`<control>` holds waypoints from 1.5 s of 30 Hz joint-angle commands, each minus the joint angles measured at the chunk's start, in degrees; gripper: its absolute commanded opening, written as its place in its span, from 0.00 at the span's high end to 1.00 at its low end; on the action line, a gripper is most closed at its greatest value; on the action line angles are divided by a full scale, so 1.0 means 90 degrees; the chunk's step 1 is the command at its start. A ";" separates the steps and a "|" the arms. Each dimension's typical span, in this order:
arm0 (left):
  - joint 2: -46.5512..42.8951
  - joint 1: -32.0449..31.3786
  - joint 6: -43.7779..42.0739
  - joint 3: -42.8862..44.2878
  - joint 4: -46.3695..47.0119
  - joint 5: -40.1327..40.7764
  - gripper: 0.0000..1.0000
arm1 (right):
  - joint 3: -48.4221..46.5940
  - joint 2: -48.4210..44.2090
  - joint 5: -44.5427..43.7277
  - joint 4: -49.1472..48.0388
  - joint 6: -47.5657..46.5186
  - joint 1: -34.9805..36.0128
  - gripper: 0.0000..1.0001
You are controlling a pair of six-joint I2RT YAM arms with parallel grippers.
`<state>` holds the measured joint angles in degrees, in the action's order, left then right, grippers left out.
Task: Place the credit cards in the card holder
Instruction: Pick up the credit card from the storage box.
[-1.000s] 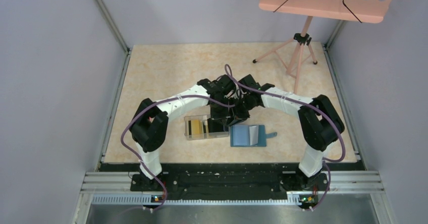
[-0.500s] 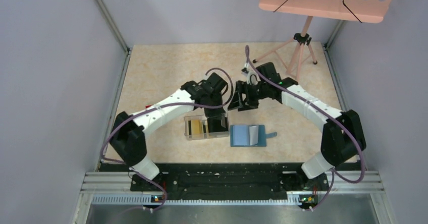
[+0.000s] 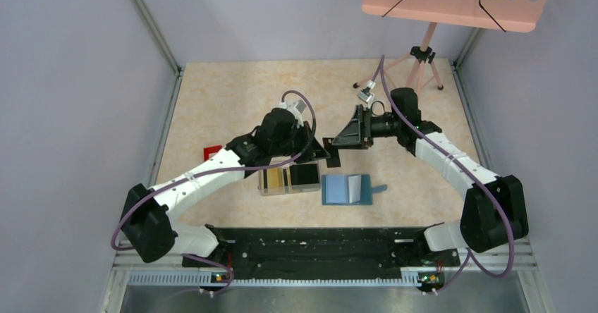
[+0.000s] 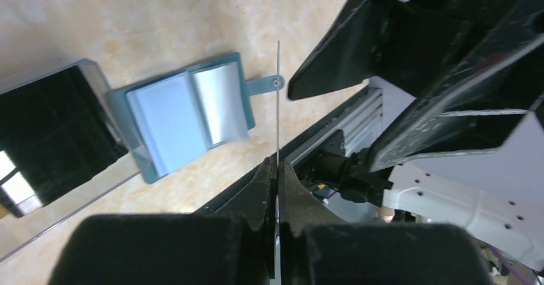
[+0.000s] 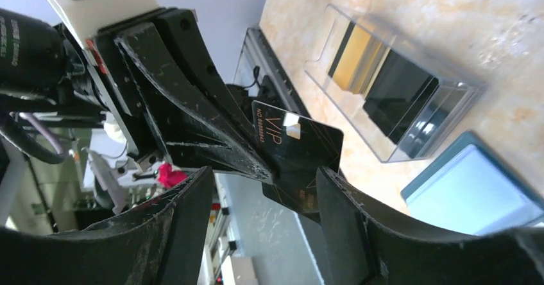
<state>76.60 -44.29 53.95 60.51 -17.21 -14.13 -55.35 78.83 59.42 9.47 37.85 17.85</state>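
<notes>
My left gripper (image 3: 319,155) is shut on a black VIP credit card (image 5: 301,149) and holds it above the table; the card shows edge-on in the left wrist view (image 4: 278,99). My right gripper (image 3: 347,137) is open and faces the left one, its jaws on either side of the card's free end (image 5: 263,172) without touching it. The teal card holder (image 3: 347,188) lies open on the table, also in the left wrist view (image 4: 183,115). A gold card (image 5: 356,57) and a black card (image 5: 398,95) lie in the clear box (image 3: 289,178).
A small red object (image 3: 211,152) lies left of the clear box. A pink music stand (image 3: 423,59) stands at the back right. Walls enclose the table on the left, right and back sides.
The left gripper came up and away from the clear box with the black card in it. The right arm swung out to the right and turned its open jaws towards the card.
</notes>
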 commanded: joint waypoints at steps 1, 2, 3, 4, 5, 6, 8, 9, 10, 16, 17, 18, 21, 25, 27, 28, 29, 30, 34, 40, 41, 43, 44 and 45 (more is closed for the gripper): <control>-0.0352 0.0006 0.0186 -0.0115 0.1286 -0.0406 1.00 | 0.0174 -0.0285 0.0713 -0.0904 0.0447 -0.0010 0.41; -0.0355 0.0009 0.0187 -0.0121 0.1317 -0.0427 1.00 | 0.0226 -0.0320 0.0734 -0.0940 0.0472 -0.0011 0.42; -0.0360 0.0009 0.0192 -0.0122 0.1333 -0.0451 1.00 | 0.0258 -0.0334 0.0744 -0.0952 0.0492 -0.0013 0.44; -0.0363 0.0009 0.0196 -0.0122 0.1337 -0.0478 1.00 | 0.0293 -0.0356 0.0753 -0.0946 0.0493 -0.0023 0.45; -0.0377 0.0009 0.0212 -0.0134 0.1349 -0.0494 1.00 | 0.0325 -0.0373 0.0771 -0.0960 0.0497 -0.0025 0.45; -0.0382 0.0009 0.0229 -0.0148 0.1376 -0.0513 1.00 | 0.0351 -0.0398 0.0769 -0.0946 0.0504 -0.0021 0.48; -0.0419 0.0003 0.0259 -0.0174 0.1432 -0.0518 1.00 | 0.0390 -0.0444 0.0701 -0.0831 0.0439 -0.0094 0.50; -0.0449 0.0009 0.0264 -0.0187 0.1454 -0.0529 1.00 | 0.0418 -0.0494 0.0596 -0.0735 0.0407 -0.0145 0.50; -0.0479 0.0009 0.0265 -0.0206 0.1485 -0.0532 1.00 | 0.0468 -0.0555 0.0494 -0.0703 0.0397 -0.0222 0.50; -0.0582 0.0009 0.0259 -0.0257 0.1476 -0.0465 1.00 | 0.0615 -0.0721 0.0276 -0.0430 0.0283 -0.0546 0.50; -0.0585 0.0009 0.0264 -0.0267 0.1487 -0.0471 1.00 | 0.0593 -0.0701 0.0279 -0.0341 0.0218 -0.0550 0.50; -0.0582 0.0009 0.0278 -0.0282 0.1504 -0.0486 1.00 | 0.0592 -0.0680 0.0320 -0.0313 0.0186 -0.0548 0.50; -0.0572 0.0009 0.0329 -0.0331 0.1620 -0.0534 1.00 | 0.0676 -0.0644 0.0553 -0.0552 0.0350 -0.0556 0.50; -0.0479 0.0009 0.0358 -0.0337 0.1701 -0.0606 1.00 | 0.0887 -0.0686 0.1002 -0.1624 0.1029 -0.0534 0.53; -0.0417 0.0009 0.0388 -0.0337 0.1747 -0.0651 1.00 | 0.0974 -0.0692 0.1151 -0.2081 0.1327 -0.0476 0.57; -0.0386 0.0009 0.0401 -0.0337 0.1776 -0.0669 1.00 | 0.0990 -0.0697 0.1169 -0.2201 0.1410 -0.0448 0.58; -0.0361 0.0009 0.0410 -0.0332 0.1795 -0.0687 1.00 | 0.1001 -0.0714 0.1185 -0.2319 0.1469 -0.0404 0.60; -0.0335 0.0009 0.0411 -0.0323 0.1803 -0.0703 1.00 | 0.1012 -0.0725 0.1202 -0.2418 0.1529 -0.0379 0.63; -0.0278 0.0009 0.0424 -0.0317 0.1739 -0.0669 0.89 | 0.1070 -0.0717 0.1313 -0.2853 0.1833 -0.0357 0.95; -0.0290 0.0009 0.0449 -0.0329 0.1511 -0.0509 0.52 | 0.0925 -0.0645 0.1204 -0.2612 0.1900 -0.0358 1.00; -0.0288 0.0009 0.0464 -0.0320 0.1451 -0.0474 0.48 | 0.0833 -0.0614 0.1105 -0.2258 0.1799 -0.0360 1.00; -0.0297 0.0009 0.0470 -0.0292 0.1305 -0.0379 0.43 | 0.0623 -0.0553 0.0833 -0.1514 0.1566 -0.0354 1.00; -0.0314 0.0009 0.0477 -0.0266 0.1190 -0.0314 0.40 | 0.0533 -0.0533 0.0675 -0.1170 0.1472 -0.0352 1.00; -0.0316 0.0009 0.0479 -0.0239 0.1079 -0.0238 0.39 | 0.0425 -0.0504 0.0464 -0.0597 0.1447 -0.0358 1.00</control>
<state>74.41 -44.03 58.19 57.52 -5.56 -18.52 -46.59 74.08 68.38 -7.75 53.52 14.15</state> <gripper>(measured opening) 0.581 0.006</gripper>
